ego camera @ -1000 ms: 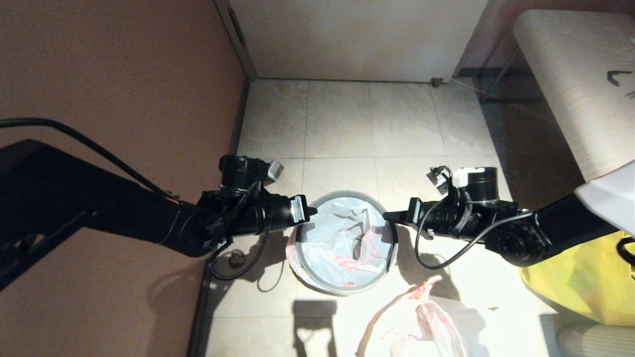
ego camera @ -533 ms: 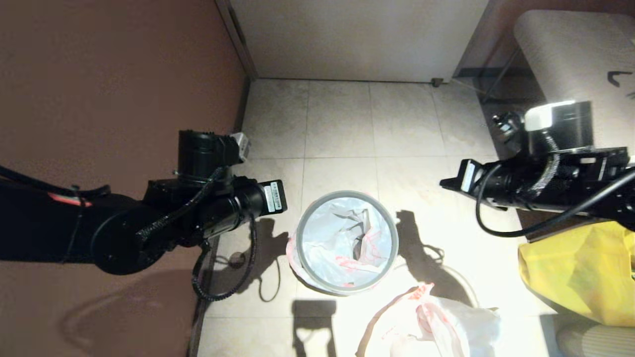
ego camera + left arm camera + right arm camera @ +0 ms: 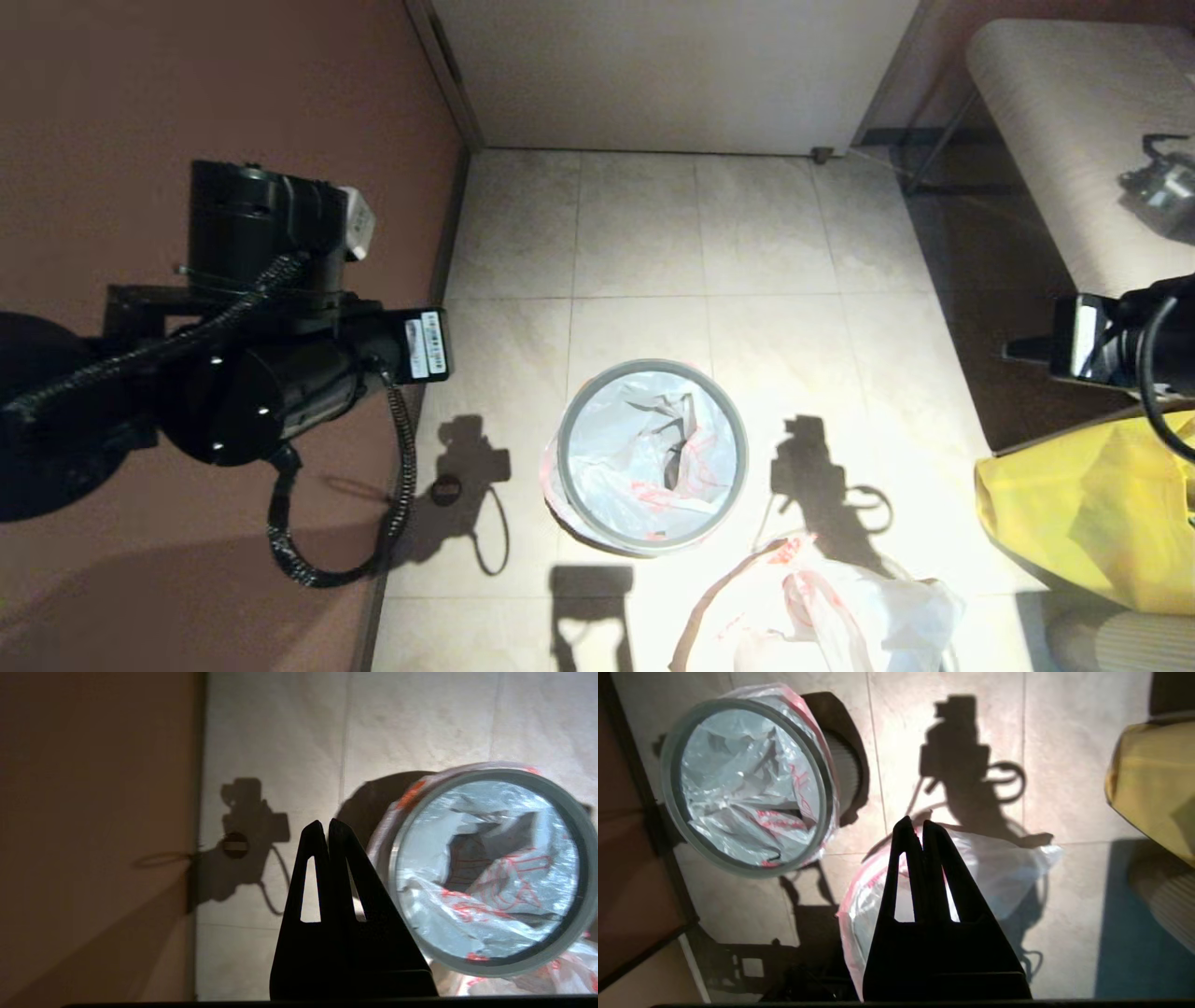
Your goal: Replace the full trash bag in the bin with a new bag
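I see the bin (image 3: pixel 652 455) lined, mid-floor, tile (image 3: pixel 747 252) free towards the door. Left gripper (image 3: pixel 324 830) pinched empty by the wall (image 3: pixel 215 93); right gripper (image 3: pixel 915 830) pinched empty over a loose bag (image 3: pixel 822 616).

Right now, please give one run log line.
bin: new bag fitted | left claw: shut, empty | right claw: shut, empty | old bag: floor
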